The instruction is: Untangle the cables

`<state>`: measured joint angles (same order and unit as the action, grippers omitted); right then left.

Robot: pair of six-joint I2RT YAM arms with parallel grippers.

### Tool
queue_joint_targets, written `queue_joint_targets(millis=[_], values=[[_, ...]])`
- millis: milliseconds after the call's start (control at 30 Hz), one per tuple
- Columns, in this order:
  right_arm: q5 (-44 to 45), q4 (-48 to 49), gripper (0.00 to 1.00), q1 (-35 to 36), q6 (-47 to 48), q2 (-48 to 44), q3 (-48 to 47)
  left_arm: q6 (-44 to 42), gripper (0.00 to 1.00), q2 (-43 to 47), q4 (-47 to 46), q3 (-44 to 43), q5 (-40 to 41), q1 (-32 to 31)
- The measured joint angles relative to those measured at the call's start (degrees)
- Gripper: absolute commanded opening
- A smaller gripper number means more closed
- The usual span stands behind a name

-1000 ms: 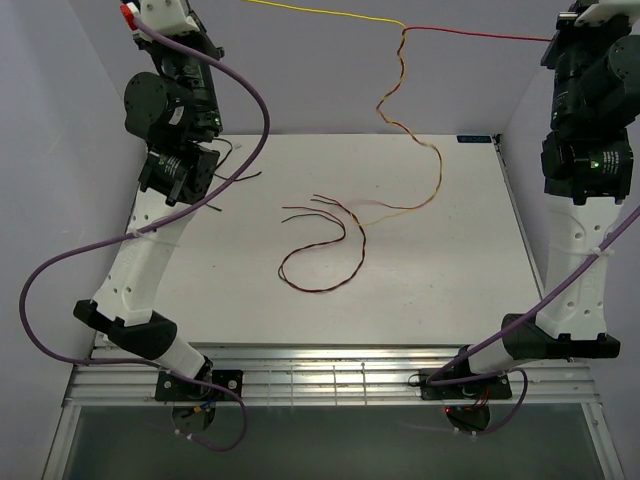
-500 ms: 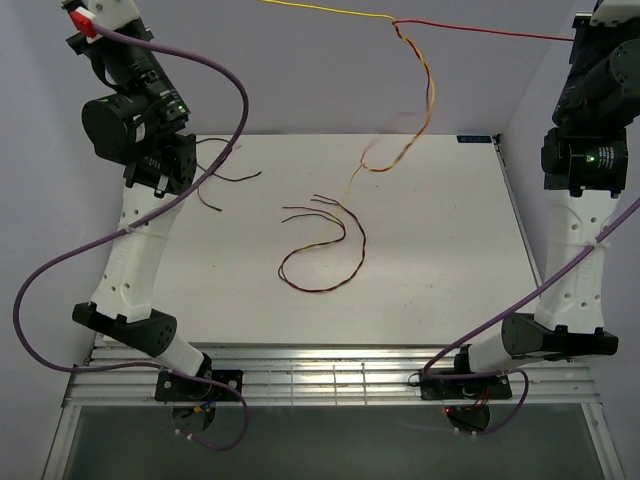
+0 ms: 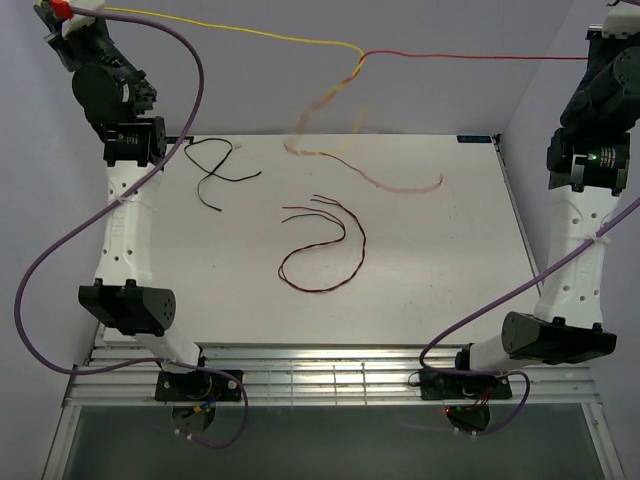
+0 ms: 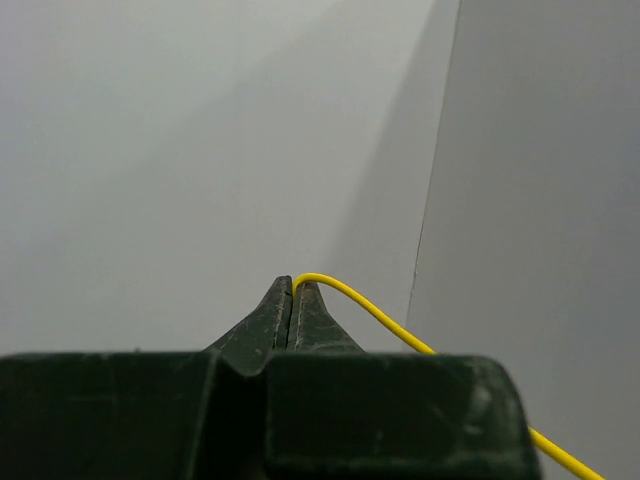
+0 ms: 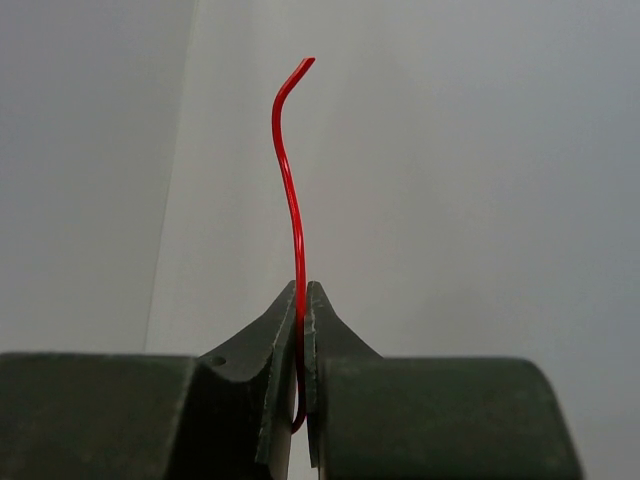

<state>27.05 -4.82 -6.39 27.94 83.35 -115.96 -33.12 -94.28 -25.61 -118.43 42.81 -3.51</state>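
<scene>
- Pinching the yellow cable (image 3: 250, 32) in the left gripper (image 4: 293, 292), tips pressed together on the wire, at the upper left of the overhead frame.
- Clamping the red cable (image 3: 480, 57) in the right gripper (image 5: 302, 295), likewise pressed tight on it, with a short free end poking past the tips, at the upper right.
- Stretching both wires across the top edge to a junction at upper centre, with a blurred yellow-and-red tail (image 3: 330, 150) swinging below it, over the far part of the table (image 3: 450, 290).
- Looks partly done: black cable (image 3: 215, 170) alone at the table's upper left and dark red-brown cables (image 3: 330, 250) curled at centre, both apart from the lifted pair.
- Leaves, by this judgement, yellow and red to be parted below the junction; too blurred to tell how much twist remains.
- Compared with half a second earlier: reaches wider toward both upper corners, pulls the top run straighter, and carries the tail's lower end away from the centre loop.
</scene>
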Motion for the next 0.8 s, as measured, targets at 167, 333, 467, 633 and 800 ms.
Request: queue_joint_targets(millis=[167,333,467,633,800], values=[[1.6,0.5,0.08,-2.6,1.8,0.0,2.7,1.3,0.0,-0.1,0.5,0.6,0.1,2.6],[2.1,1.2,0.08,-3.9,2.6,0.0,3.9,1.7,0.0,0.5,0.3,1.5,0.0,4.3],[2.3,2.4,0.08,-4.2,2.9,-0.1,5.1,1.4,0.0,1.5,-0.6,4.2,-0.1,6.1],[2.4,3.6,0.08,-4.5,4.1,-0.4,7.1,0.5,0.0,2.6,-2.3,7.8,-0.4,7.1],[3.3,6.4,0.08,-4.6,6.4,-1.3,10.7,-1.5,0.0,4.1,-4.9,11.5,-1.4,7.8]])
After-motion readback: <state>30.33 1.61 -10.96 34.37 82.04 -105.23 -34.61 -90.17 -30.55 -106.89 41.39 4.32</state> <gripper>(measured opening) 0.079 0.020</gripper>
